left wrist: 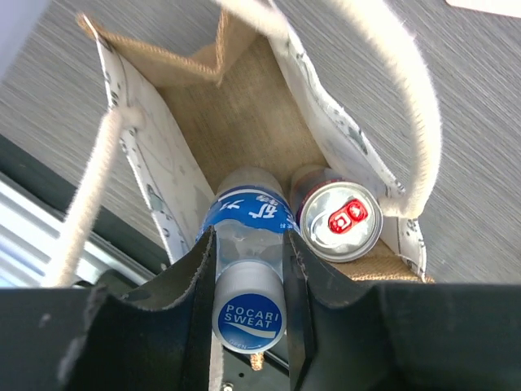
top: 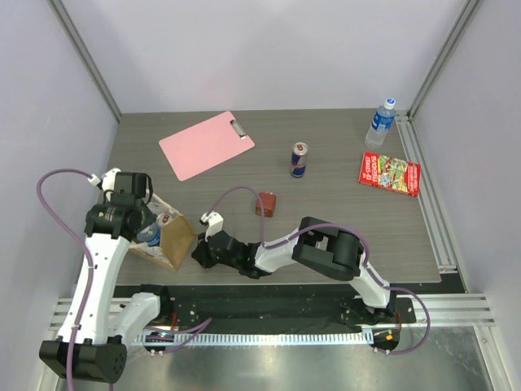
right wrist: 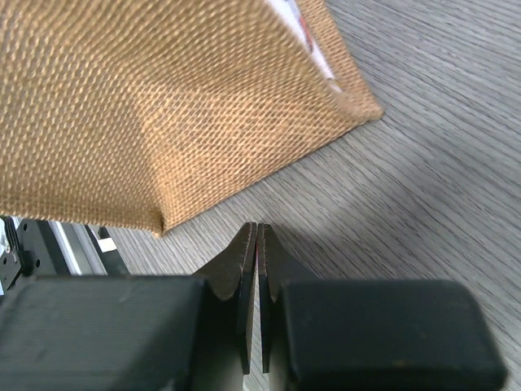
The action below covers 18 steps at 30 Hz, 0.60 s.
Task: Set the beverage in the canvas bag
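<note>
The left tool (left wrist: 249,241) grips one Pocari Sweat bottle (left wrist: 248,314) inside the canvas bag (left wrist: 244,122), beside one can (left wrist: 340,220). The right tool (right wrist: 257,236), pinched together and empty, sits just beside the bag. A second can (top: 299,160) and one water bottle (top: 379,124) stand across the desk (top: 342,204).

The white cap (left wrist: 248,314) of the bottle (left wrist: 248,244) carries the words "POCARI SWEAT" in white letters on a blue disc; the blue label (left wrist: 248,213) on this bottle has white characters, not clear enough to read; the print on the red packet (top: 389,173) is too small to read.
</note>
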Each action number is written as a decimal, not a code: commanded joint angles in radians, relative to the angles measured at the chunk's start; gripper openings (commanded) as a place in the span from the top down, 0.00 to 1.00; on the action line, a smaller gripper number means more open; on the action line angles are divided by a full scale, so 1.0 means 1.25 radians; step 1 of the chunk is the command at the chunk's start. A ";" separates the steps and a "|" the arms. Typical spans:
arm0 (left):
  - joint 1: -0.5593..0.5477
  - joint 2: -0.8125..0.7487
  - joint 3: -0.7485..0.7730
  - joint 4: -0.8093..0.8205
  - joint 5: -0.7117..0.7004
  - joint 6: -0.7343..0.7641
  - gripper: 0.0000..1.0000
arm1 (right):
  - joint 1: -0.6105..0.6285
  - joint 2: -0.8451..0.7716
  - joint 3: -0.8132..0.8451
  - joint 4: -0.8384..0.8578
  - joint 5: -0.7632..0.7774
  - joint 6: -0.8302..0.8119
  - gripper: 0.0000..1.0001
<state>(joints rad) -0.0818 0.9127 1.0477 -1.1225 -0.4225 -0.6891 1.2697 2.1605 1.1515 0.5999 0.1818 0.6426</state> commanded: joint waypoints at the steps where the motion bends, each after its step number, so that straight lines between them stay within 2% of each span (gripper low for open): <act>1: 0.004 -0.013 0.065 -0.004 -0.076 0.035 1.00 | 0.003 -0.013 0.013 0.015 0.020 -0.012 0.91; 7: 0.004 -0.021 0.022 -0.004 -0.045 0.020 1.00 | 0.002 -0.010 0.014 0.013 0.017 -0.012 0.91; 12: 0.004 -0.028 -0.022 0.023 0.027 -0.006 1.00 | 0.003 -0.008 0.016 0.011 0.017 -0.013 0.91; 13: 0.004 -0.025 -0.026 0.024 0.054 -0.008 0.84 | 0.003 -0.007 0.018 0.010 0.018 -0.012 0.90; 15: 0.005 -0.021 -0.022 0.014 0.057 -0.012 0.74 | 0.003 -0.009 0.018 0.005 0.018 -0.016 0.88; 16: 0.004 -0.023 -0.017 0.011 0.048 -0.012 0.55 | 0.003 -0.009 0.018 0.006 0.019 -0.016 0.87; 17: 0.004 -0.025 -0.010 0.002 0.039 -0.012 0.41 | 0.004 -0.010 0.019 0.005 0.019 -0.017 0.86; 18: 0.004 -0.028 0.008 -0.003 0.030 -0.014 0.33 | 0.003 -0.010 0.019 0.004 0.019 -0.017 0.85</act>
<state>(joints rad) -0.0799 0.8928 1.0248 -1.1206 -0.3923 -0.6823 1.2697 2.1605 1.1522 0.5983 0.1814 0.6403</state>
